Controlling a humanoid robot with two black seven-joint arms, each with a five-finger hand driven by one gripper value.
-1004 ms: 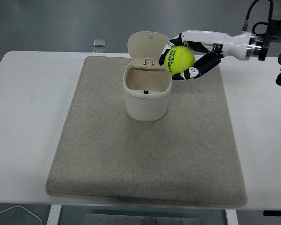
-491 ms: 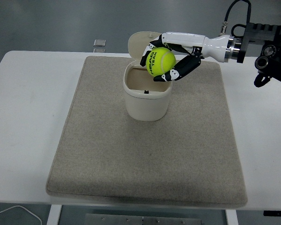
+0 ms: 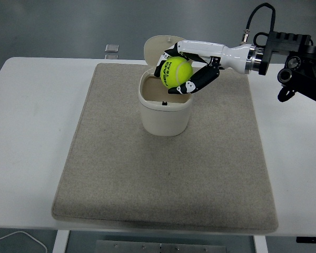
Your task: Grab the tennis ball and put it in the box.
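Observation:
A yellow-green tennis ball (image 3: 177, 72) is held in my right hand (image 3: 175, 73), whose white and black fingers (image 3: 191, 84) are curled around it. The hand holds the ball just above the open top of a cream box (image 3: 165, 109) with its round lid (image 3: 160, 48) flipped up at the back. The box stands on a beige mat (image 3: 166, 163) near its far edge. My right arm comes in from the upper right. My left arm is out of view.
The mat lies on a white table (image 3: 31, 116). A small grey square object (image 3: 111, 48) lies on the table's far edge behind the mat. A white cable (image 3: 16, 238) shows below the table's near left corner.
My right hand has carried the ball to the left, from beside the box's right rim to over its opening, and a little lower.

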